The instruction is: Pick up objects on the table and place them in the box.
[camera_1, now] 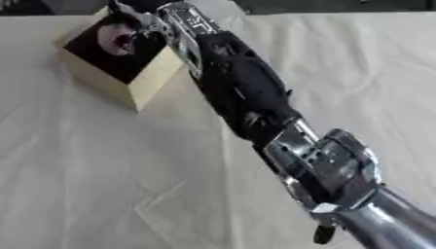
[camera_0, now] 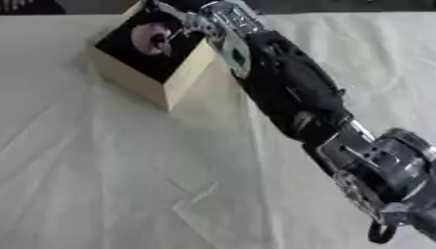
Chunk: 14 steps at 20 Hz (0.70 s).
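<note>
box (camera_0: 174,80) far left, right hand (camera_0: 174,22) above it

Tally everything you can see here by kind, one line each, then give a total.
Box, tan with a dark inside: 1
Pinkish object inside the box: 1
Robot right hand, over the box opening: 1
White cloth-covered table: 1
Total: 4

- A tan box (camera_0: 183,80) with a dark inside is being shown in the upper left of the frame, on a white cloth (camera_0: 102,185).
- The right arm (camera_0: 294,95) is being stretched from the lower right corner up to the box.
- The right hand (camera_0: 174,24) is being held over the box opening, beside a pinkish object (camera_0: 152,39); its fingers can be made out.
</note>
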{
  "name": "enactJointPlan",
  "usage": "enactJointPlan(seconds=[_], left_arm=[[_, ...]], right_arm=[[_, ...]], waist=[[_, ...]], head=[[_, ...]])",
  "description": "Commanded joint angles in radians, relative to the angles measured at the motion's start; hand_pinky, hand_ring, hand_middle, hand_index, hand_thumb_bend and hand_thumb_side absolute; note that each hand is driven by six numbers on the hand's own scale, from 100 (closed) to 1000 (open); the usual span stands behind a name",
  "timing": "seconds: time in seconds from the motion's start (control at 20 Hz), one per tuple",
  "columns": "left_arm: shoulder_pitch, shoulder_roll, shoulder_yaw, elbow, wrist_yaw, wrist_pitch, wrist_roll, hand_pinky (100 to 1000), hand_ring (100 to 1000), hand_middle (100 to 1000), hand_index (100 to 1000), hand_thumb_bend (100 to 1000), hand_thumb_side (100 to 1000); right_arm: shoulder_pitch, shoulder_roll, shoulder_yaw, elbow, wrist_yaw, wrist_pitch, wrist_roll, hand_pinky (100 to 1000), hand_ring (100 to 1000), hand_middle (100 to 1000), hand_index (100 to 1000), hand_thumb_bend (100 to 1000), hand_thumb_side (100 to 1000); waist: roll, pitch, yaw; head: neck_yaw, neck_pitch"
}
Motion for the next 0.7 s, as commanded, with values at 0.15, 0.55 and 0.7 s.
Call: enactJointPlan(seconds=[0.15,0.55,0.7], left_arm=[[-0.012,0.006,0.001,-0.019,0.005,0.000,-0.007,716,692,763,859,100,787],[-0.012,0.004,0.001,-0.019,0.007,0.002,-0.011,717,692,762,860,100,788],[-0.013,0.004,0.002,-0.019,0.006,0.002,-0.011,717,693,762,860,100,789]], right_arm=[[-0.013,0.011,-0.014,0.016,0.030,-0.011,-0.009,634,517,315,610,100,100],[-0.011,0.027,-0.017,0.027,0.114,-0.044,0.014,824,831,766,897,100,136],[-0.014,0.026,-0.023,0.012,0.166,-0.034,0.020,843,859,806,923,100,287]], waist=[[0.007,-0.019,0.003],[0.005,-0.018,0.006],[0.005,-0.019,0.006]], head=[[-0.012,-0.016],[-0.008,-0.015],[-0.005,-0.013]])
